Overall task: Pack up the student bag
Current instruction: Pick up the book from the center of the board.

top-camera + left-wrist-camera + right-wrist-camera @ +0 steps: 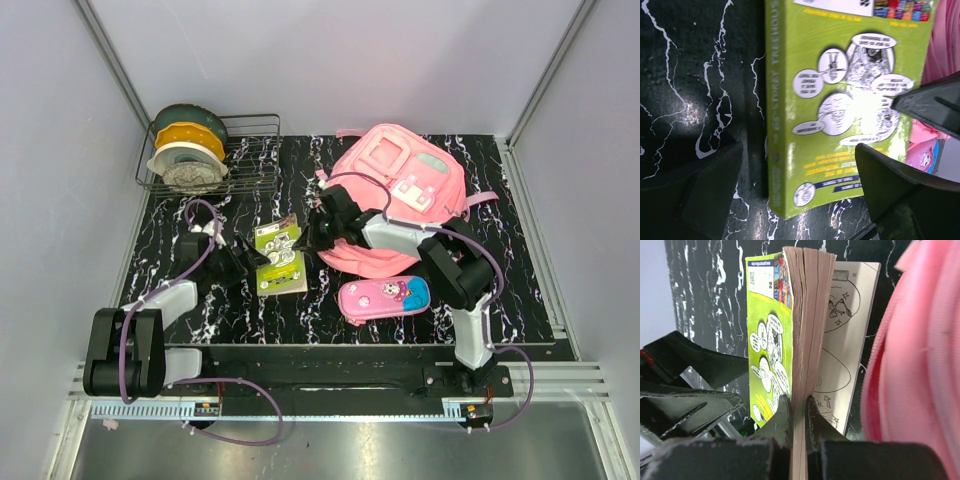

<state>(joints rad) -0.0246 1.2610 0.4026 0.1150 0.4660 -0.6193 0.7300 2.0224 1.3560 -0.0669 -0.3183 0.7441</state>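
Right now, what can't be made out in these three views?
Top external: whether the student bag is open; the right arm covers its near side.
Left wrist: small print on the book, blurred under glare; far end cut by the frame.
Right wrist: most of the bag, cut by the right edge.

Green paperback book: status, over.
Right gripper shut on pages of green paperback book. Left gripper open over it. Large pink fabric backpack alongside, book not packed. Pink cartoon pencil case clear.

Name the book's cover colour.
Lime green book, white cartoon bubbles; best in left wrist view.
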